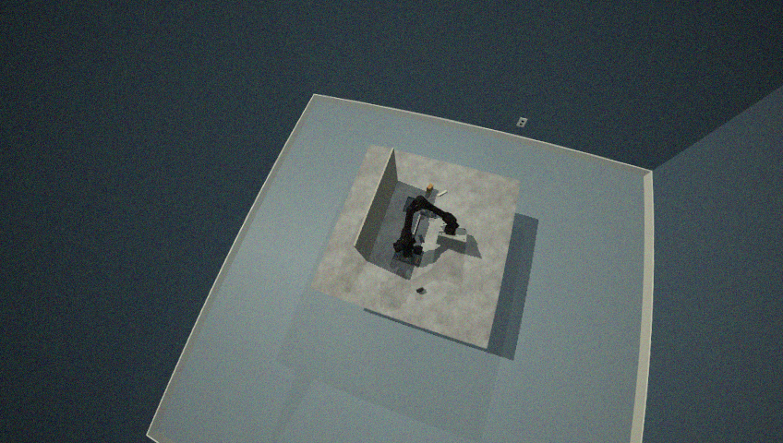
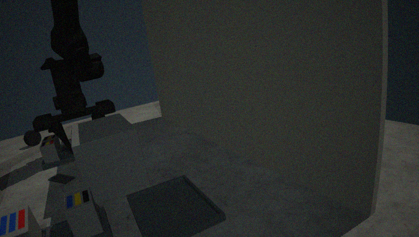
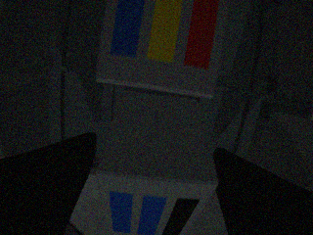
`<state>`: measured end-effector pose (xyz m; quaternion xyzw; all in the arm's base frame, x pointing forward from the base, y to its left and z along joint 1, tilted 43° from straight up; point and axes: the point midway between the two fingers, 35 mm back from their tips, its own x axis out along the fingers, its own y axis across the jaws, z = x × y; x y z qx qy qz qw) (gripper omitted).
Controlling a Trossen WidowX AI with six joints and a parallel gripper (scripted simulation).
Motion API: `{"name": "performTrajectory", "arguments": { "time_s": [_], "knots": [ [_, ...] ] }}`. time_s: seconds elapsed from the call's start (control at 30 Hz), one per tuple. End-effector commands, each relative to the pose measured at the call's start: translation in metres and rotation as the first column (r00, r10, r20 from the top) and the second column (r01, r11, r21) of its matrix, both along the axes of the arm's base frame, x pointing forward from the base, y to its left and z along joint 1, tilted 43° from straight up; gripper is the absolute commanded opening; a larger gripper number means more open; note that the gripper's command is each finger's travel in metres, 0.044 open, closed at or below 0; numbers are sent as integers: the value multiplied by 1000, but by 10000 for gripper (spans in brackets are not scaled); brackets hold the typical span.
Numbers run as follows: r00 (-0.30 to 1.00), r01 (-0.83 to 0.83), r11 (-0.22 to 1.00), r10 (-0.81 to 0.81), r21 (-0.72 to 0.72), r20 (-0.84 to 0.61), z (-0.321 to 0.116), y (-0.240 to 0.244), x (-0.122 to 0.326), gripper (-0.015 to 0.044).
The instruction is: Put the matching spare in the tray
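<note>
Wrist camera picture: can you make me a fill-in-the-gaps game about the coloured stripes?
1. The upper label has stripes of blue, yellow and ____.
2. The lower label has two blue stripes and one ____ stripe.
3. The pincer is ____ and holds nothing.
4. In the exterior view, the dark tray has ____ inside it.

Missing words: red; black; open; nothing

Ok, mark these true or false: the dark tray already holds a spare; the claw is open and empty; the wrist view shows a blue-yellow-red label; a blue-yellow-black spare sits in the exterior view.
The dark flat square tray holds a spare: false, nothing lies in it.
The black claw is open and empty: true.
The wrist view shows a blue-yellow-red striped label: true.
A blue-yellow-black labelled grey spare shows in the exterior view: true.
The claw grips the tray: false, it is apart from it.
</note>
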<state>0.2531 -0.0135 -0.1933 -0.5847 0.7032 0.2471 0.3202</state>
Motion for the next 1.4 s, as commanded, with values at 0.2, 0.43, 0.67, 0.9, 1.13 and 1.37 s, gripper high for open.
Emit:
{"name": "performTrajectory", "arguments": {
  "time_s": [0.2,0.43,0.67,0.9,1.13,1.37],
  "knots": [
    [1000,-5,1000,5,-6,-4,0,-1,-1,300],
    [1000,-5,1000,5,-6,-4,0,-1,-1,300],
    [1000,-5,1000,5,-6,-4,0,-1,-1,300],
    [1000,-5,1000,5,-6,-4,0,-1,-1,300],
    [1000,0,1000,0,0,0,0,0,0,274],
    [1000,0,1000,0,0,0,0,0,0,149]
  ]
}}
